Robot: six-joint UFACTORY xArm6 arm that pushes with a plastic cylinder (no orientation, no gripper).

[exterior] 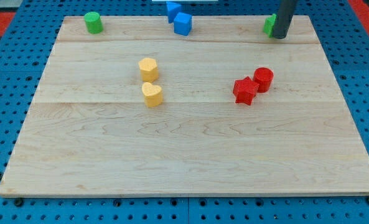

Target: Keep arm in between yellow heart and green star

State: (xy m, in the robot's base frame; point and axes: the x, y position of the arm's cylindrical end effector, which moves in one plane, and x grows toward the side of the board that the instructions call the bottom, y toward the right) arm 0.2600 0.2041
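Note:
The yellow heart (152, 94) lies left of the board's middle, just below a yellow hexagon-like block (148, 68). A green block (269, 25), likely the green star, sits at the view's top right, partly hidden behind my rod. My tip (279, 37) rests on the board right next to that green block, on its right side, far to the upper right of the yellow heart.
A green cylinder (93, 22) stands at the top left. Two blue blocks (179, 18) sit at the top middle edge. A red star (244, 91) and a red cylinder (263, 79) touch each other right of the middle. The wooden board (190, 162) lies on a blue pegged surface.

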